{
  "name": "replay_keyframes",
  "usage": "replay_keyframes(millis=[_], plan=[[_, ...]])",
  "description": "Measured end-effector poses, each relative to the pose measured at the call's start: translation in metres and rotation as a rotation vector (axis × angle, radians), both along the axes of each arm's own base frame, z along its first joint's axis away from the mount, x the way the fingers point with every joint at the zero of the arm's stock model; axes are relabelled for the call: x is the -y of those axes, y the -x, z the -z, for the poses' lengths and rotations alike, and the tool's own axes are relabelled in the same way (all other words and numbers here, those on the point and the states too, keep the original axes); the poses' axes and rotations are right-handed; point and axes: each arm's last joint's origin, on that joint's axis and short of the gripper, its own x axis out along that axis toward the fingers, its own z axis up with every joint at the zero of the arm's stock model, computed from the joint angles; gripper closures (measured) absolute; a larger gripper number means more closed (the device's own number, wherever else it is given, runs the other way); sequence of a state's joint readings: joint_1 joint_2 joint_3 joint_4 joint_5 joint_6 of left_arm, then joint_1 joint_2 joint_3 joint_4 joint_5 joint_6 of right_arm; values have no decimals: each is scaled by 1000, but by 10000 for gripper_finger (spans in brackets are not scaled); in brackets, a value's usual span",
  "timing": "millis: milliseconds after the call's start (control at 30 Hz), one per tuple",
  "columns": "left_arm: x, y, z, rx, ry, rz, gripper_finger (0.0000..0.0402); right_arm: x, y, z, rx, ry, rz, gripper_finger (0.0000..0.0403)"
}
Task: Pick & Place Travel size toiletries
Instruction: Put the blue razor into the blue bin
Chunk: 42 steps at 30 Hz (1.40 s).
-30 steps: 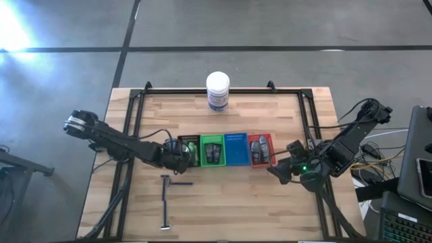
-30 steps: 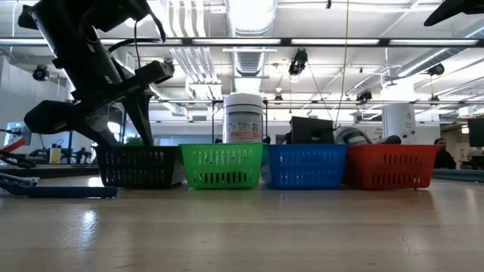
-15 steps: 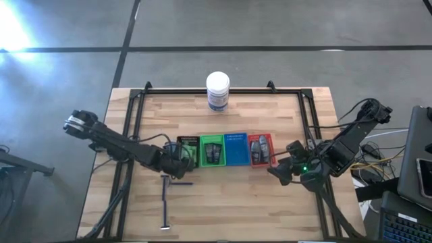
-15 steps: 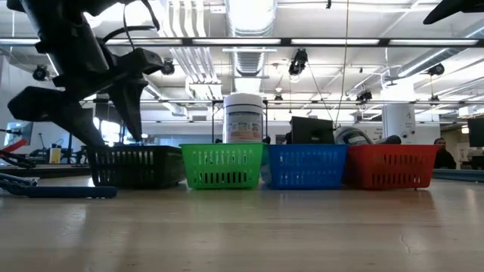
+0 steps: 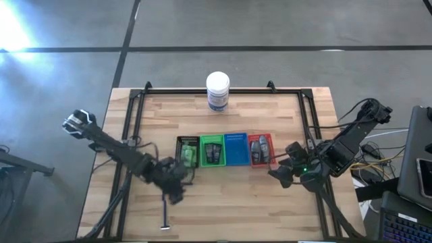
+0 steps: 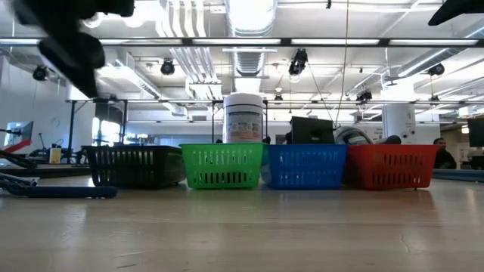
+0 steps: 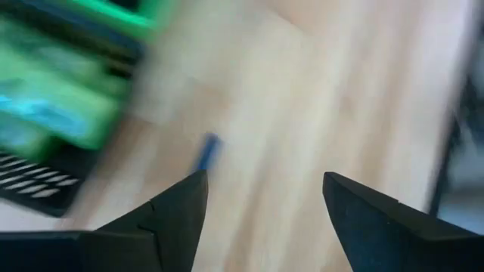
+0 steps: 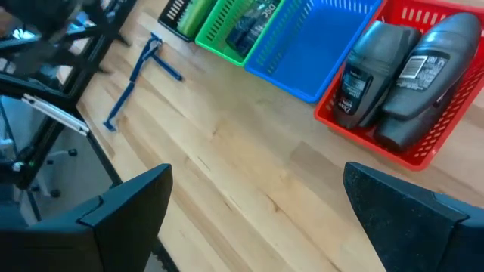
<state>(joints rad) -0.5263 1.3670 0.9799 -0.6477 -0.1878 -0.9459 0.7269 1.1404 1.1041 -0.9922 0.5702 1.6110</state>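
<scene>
Two thin blue sticks (image 8: 130, 78) lie flat on the wood near the table's near-left part; one blue stick (image 5: 165, 214) shows below my left arm. Grey tubes (image 8: 393, 72) lie in the red tray (image 5: 260, 149), dark packs (image 5: 213, 151) in the green tray (image 6: 222, 165), and bright green packets (image 5: 187, 154) in the black tray (image 6: 134, 165). The blue tray (image 5: 235, 149) holds nothing. My left gripper (image 7: 265, 177) is open and hovers over the sticks, on the near side of the black tray. My right gripper (image 8: 259, 172) is open and waits to the right of the red tray.
A large white jar (image 5: 218, 90) with a blue label stands at the table's far edge, behind the row of trays. Bare wood lies between the trays and the near edge (image 6: 249, 234). A dark frame (image 5: 135, 108) runs along the table's sides.
My left gripper has drawn away from the black tray toward the table's near edge and has risen, moving fast, until it hangs over the blue sticks. The green packets in the black tray are uncovered now. My right arm has kept still.
</scene>
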Motion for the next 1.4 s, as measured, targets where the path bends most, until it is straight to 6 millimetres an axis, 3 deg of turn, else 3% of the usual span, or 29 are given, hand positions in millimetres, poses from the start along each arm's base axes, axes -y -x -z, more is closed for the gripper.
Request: replay_keyframes(millis=[100,233,300,433,533,667,1100,1200,1400], plan=[[18,11,-1,8,-47,181,135,0,0,0,-6,21,-24,17],[30,26,7,-36,-76,251,135,0,0,0,-7,29,-34,17],[29,35,15,-142,-25,130,135,0,0,0,-7,29,-33,17],[17,55,31,-382,106,-397,136,0,0,1,-8,27,-30,17],[19,60,40,-396,201,-660,136,0,0,3,-12,26,-22,17],[24,55,50,-371,235,-665,136,0,0,6,-18,22,-13,17],[32,44,86,-457,122,-700,139,1,1,7,-18,11,2,17],[33,42,90,-459,118,-700,159,1,1,7,-21,13,2,17],[33,41,92,-458,105,-699,237,1,1,7,-20,10,5,17]])
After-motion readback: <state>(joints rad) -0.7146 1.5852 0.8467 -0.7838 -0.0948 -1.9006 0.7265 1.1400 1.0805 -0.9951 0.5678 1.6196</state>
